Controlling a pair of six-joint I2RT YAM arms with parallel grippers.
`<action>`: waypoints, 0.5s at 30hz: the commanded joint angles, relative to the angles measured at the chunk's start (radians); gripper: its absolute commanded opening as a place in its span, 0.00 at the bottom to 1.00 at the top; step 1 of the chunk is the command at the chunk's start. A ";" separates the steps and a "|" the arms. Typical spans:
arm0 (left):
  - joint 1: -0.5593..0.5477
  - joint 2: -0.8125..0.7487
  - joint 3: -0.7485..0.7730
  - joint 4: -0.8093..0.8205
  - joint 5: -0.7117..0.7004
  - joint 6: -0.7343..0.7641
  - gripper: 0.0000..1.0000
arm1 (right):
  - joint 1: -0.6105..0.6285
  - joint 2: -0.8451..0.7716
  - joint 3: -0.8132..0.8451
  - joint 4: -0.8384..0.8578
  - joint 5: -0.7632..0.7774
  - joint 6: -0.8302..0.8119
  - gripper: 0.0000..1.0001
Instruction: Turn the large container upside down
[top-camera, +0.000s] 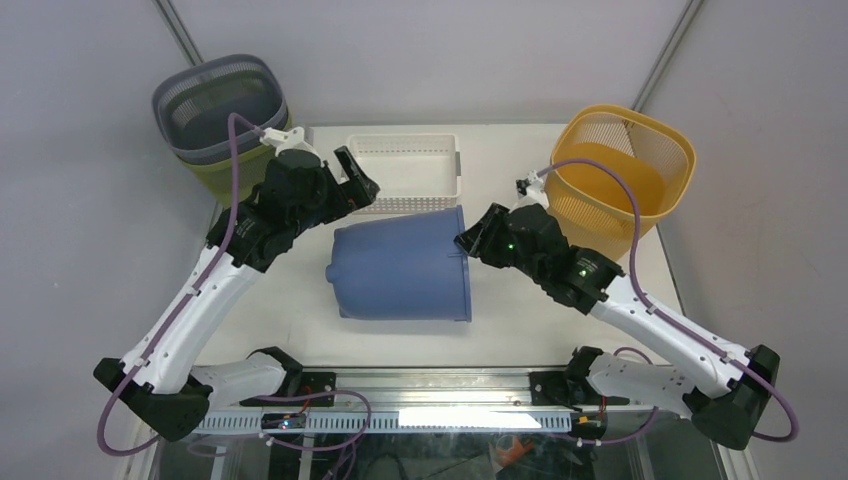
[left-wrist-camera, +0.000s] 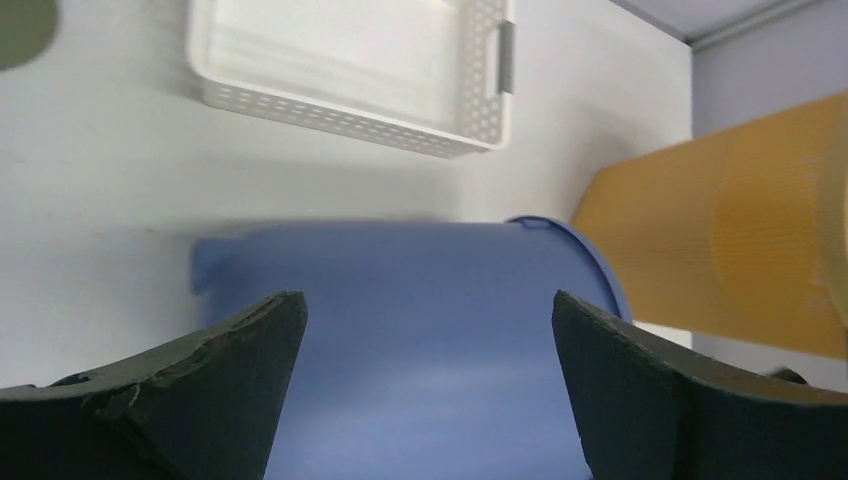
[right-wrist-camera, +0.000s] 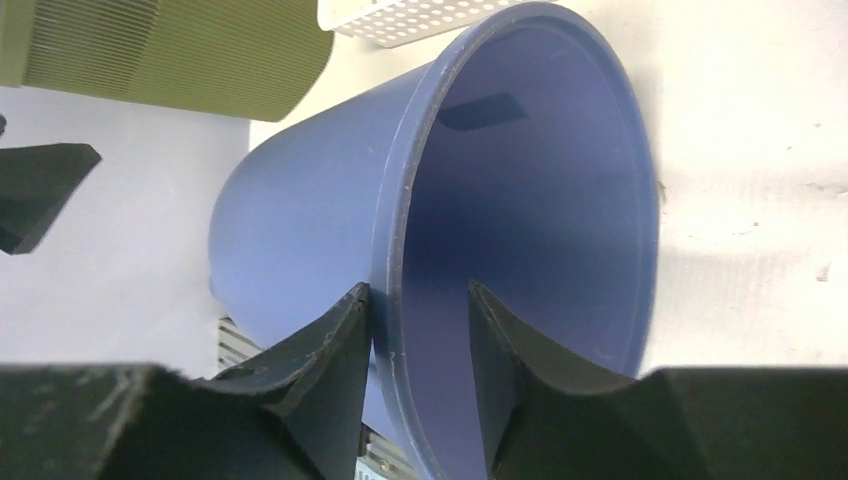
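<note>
The large container (top-camera: 400, 270) is a plain, unpatterned periwinkle blue, a shade deeper and more violet inside its mouth. Behind it, the white basket (top-camera: 452, 170) is dotted with neat rows of small round holes and has a grey handle slot. At far right, the basket (top-camera: 665, 170) of orange-yellow is a fine ribbed mesh. At far left, a grey mesh basket (top-camera: 170, 105) sits in an olive-green basket (top-camera: 200, 172) with thin ribs. The counter (top-camera: 290, 310) is off-white. The arm links (top-camera: 195, 305) are white with black joints, the cables (top-camera: 235, 170) purple. The left end effector (top-camera: 355, 185) and right end effector (top-camera: 468, 238) are matte black.
</note>
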 joint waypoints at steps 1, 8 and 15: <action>0.120 -0.029 0.009 -0.060 0.098 0.081 0.99 | 0.010 0.062 0.099 -0.215 0.076 -0.122 0.42; 0.211 -0.042 -0.039 -0.166 0.181 0.086 0.99 | 0.036 0.137 0.230 -0.331 0.135 -0.199 0.39; 0.230 -0.109 -0.154 -0.181 0.258 0.049 0.99 | 0.042 0.169 0.310 -0.385 0.125 -0.244 0.32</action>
